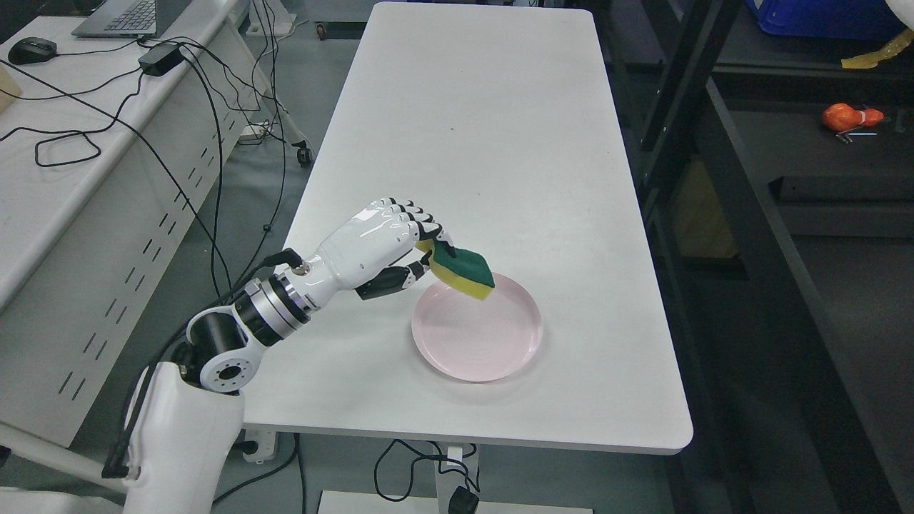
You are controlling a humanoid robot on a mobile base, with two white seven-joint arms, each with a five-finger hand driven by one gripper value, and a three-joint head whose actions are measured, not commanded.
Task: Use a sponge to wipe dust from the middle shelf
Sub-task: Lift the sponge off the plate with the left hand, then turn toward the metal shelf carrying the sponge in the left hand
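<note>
My left hand [423, 251] reaches over the white table [493, 143] from the lower left and is shut on a sponge [465, 271] with a green top and yellow underside. The sponge hangs tilted well above a pink plate [477, 343] that lies on the near part of the table. A dark shelf unit [721, 178] stands to the right of the table. My right arm does not show.
A second white desk [64, 164] at the left carries a laptop, a mouse, a power brick and loose black cables. An orange object [846, 116] lies on a dark shelf at the far right. A blue bin [821, 18] sits at the top right.
</note>
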